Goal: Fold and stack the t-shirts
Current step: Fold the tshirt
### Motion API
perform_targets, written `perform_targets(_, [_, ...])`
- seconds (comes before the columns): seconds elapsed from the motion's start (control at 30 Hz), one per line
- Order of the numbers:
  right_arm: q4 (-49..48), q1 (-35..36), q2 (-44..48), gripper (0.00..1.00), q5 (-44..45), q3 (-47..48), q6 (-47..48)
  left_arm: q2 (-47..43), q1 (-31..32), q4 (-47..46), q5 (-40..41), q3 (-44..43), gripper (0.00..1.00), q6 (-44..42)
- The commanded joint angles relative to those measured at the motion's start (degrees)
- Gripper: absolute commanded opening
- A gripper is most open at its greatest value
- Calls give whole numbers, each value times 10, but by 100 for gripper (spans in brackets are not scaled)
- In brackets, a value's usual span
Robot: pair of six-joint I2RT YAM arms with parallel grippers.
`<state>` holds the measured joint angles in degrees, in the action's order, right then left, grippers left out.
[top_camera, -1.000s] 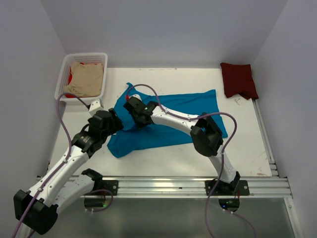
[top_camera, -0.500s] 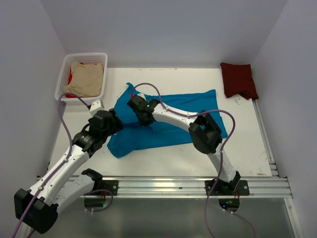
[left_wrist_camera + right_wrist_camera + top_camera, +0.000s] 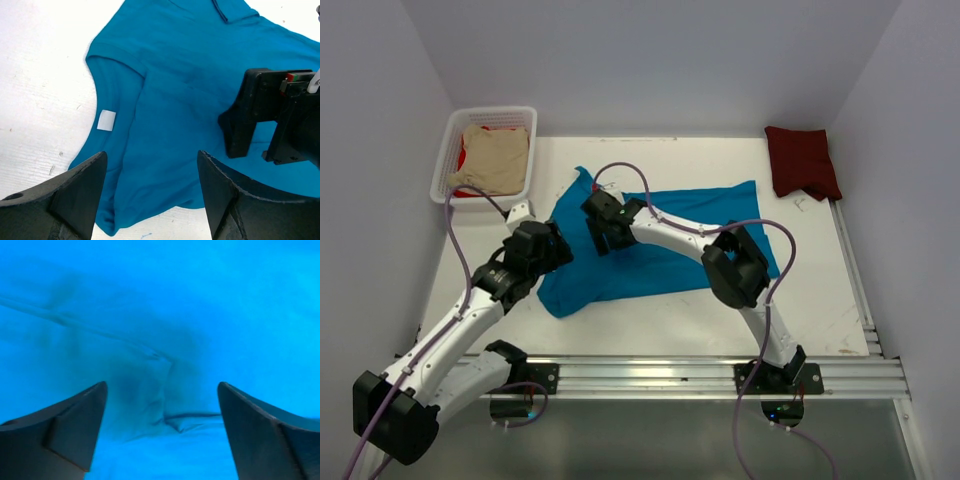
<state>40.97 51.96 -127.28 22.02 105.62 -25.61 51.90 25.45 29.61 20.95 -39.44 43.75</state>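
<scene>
A teal t-shirt (image 3: 670, 250) lies spread across the middle of the table. In the left wrist view the shirt (image 3: 190, 85) shows its small white neck label (image 3: 106, 120). My right gripper (image 3: 602, 230) hangs open just above the shirt's left part. In its own view the right gripper (image 3: 161, 390) has only a small creased fold of cloth between its fingers. My left gripper (image 3: 555, 248) is open over the shirt's near left edge. In its own view the left gripper (image 3: 151, 160) holds nothing. A folded maroon t-shirt (image 3: 802, 162) lies at the back right.
A white lattice basket (image 3: 448, 148) stands at the back left corner. It holds a beige shirt (image 3: 498, 160) and a bit of red cloth (image 3: 464, 158). White walls close in the table on three sides. The right gripper's black body (image 3: 270, 122) fills the right side of the left wrist view.
The right gripper was shut on the teal cloth. It has now opened and let go, after shifting slightly toward the back. The left arm has barely moved.
</scene>
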Motion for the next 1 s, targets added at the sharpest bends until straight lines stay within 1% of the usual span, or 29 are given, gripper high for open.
perform_targets(0.0, [-19,-5,31,99,74,-23,-17,0,-5,-48,-10,5,77,-21])
perform_targets(0.07, [-48,-7,63,99,85,-55,-23,7,-5,-62,-8,2,80,-26])
perform_targets(0.1, [-56,-12,75,99,88,-65,-23,17,-5,-73,-2,-7,84,-26])
perform_targets(0.17, [-66,-16,113,99,101,-89,-24,35,-5,-86,9,-20,87,-26])
perform_targets(0.2, [-69,-20,129,99,109,-98,-25,56,-5,-109,19,-36,89,-27])
perform_targets(0.27, [-77,-27,175,99,121,-125,-23,83,-8,-147,23,-53,89,-38])
perform_targets(0.3, [-78,-35,189,99,121,-136,-23,117,-8,-195,23,-69,89,-43])
perform_targets(0.33, [-80,-40,204,99,122,-146,-23,139,-13,-209,16,-86,88,-44])
perform_targets(0.37, [-83,-44,237,99,121,-168,-21,163,-28,-223,9,-105,87,-49])
perform_targets(0.4, [-84,-49,252,99,123,-180,-20,214,-36,-250,-1,-141,85,-50])
perform_targets(0.47, [-87,-52,289,99,129,-218,-16,272,-65,-263,-17,-187,82,-42])
perform_targets(0.5, [-88,-54,323,99,130,-230,-15,329,-76,-275,-34,-232,76,-39])
perform_targets(0.53, [-89,-54,339,99,131,-242,-14,359,-87,-282,-41,-253,73,-40])
perform_targets(0.57, [-89,-54,354,99,130,-267,-13,388,-104,-280,-45,-279,68,-38])
perform_targets(0.6, [-89,-55,387,99,128,-280,-12,445,-109,-269,-49,-330,65,-38])
perform_targets(0.63, [-88,-55,402,99,128,-292,-11,474,-116,-264,-50,-357,63,-39])
perform_targets(0.67, [-85,-56,418,99,129,-315,-13,527,-123,-256,-50,-382,59,-49])
perform_targets(0.7, [-83,-56,444,99,130,-339,-14,550,-126,-231,-39,-433,56,-56])
perform_targets(0.77, [-78,-56,469,99,135,-358,-17,594,-131,-219,-39,-474,54,-62])
perform_targets(0.8, [-77,-58,492,99,137,-368,-19,631,-132,-208,-46,-508,54,-63])
perform_targets(0.9, [-73,-60,517,99,138,-398,-25,687,-140,-199,-68,-556,54,-67])
perform_targets(0.97, [-68,-61,530,99,140,-414,-31,706,-141,-198,-76,-571,54,-70])
